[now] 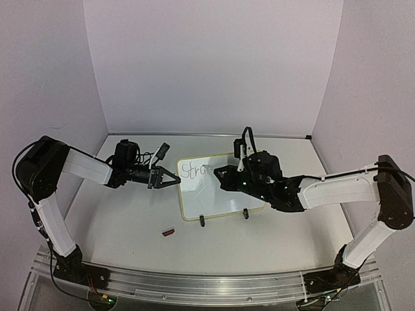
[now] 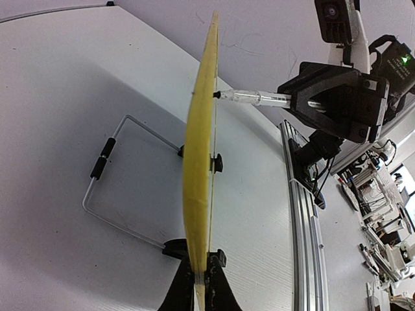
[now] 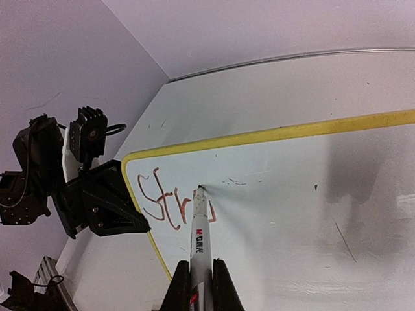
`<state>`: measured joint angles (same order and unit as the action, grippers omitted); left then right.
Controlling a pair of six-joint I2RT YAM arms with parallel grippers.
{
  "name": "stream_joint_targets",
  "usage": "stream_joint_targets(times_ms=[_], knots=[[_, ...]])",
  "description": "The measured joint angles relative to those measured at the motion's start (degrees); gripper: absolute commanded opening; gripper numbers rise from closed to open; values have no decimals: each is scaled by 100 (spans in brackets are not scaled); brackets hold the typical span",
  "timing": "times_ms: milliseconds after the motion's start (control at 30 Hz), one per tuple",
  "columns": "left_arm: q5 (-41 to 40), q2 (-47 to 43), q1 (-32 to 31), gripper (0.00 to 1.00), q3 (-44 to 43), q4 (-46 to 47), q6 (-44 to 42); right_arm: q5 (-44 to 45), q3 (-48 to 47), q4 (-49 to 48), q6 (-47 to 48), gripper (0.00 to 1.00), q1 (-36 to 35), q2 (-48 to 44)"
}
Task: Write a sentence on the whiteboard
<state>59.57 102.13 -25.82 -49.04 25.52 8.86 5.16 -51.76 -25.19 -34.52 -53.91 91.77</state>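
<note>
table (image 1: 130,220) white | whiteboard (image 1: 214,202) mid, on wire stand (image 2: 102,159) | sm. red obj (image 1: 168,231) front-left, apart

The top camera sits high above the near edge, behind both arm bases. It faces down and forward to the far edge and takes in the whole worktop (image 1: 130,220) from a distance.

The left wrist camera sits low and very close at the left edge of the whiteboard (image 2: 198,162). It looks edge-on along the board toward the worktop's right side.

The right wrist camera looks along the marker (image 3: 200,227) toward the far left corner, close over the board's face.

All three views share the whiteboard. Each wrist view also catches the opposite arm's end: the right gripper (image 2: 301,100) and the left gripper (image 3: 130,201).
</note>
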Motion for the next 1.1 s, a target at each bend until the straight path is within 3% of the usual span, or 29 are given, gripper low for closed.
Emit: stream_joint_targets(times_ms=[1100], knots=[[-20, -6, -2, 0, 0, -4, 0, -248, 311, -96, -117, 0, -2, -118]])
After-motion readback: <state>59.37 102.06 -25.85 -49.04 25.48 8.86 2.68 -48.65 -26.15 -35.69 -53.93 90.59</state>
